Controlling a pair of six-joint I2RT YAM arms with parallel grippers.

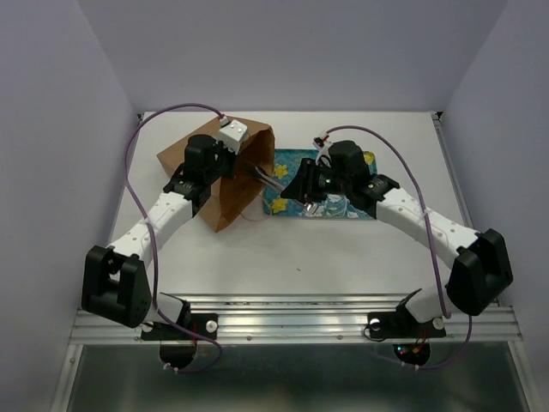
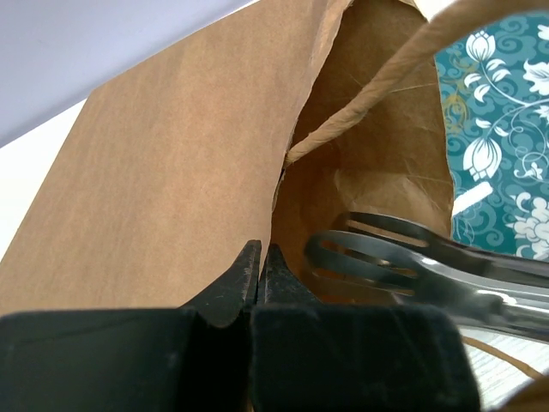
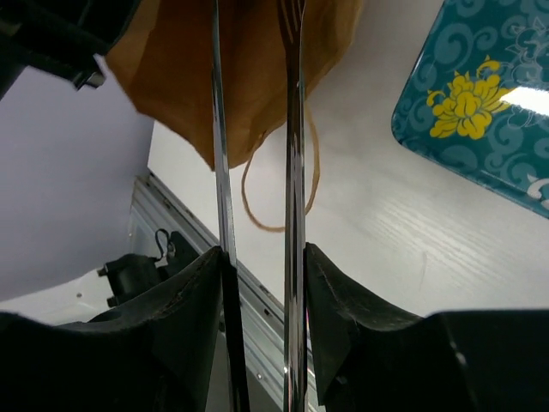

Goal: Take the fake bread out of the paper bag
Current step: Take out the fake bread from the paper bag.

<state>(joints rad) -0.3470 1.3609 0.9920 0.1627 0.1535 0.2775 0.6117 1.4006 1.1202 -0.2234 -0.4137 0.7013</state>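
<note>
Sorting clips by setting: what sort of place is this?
Probably a lab test cell: plain walls enclose a white table, and a metal rail carries the left arm and right arm.

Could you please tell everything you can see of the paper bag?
The paper bag is brown kraft paper with twisted cord handles. It sits on the white table beside the teal tray, mouth open toward it. The left pincer is shut on its mouth edge; metal tongs in the right pincer reach its opening.

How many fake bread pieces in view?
0. None on the visible part of the teal floral tray or in the brown paper bag's open mouth; some may be hidden deeper inside.
</note>
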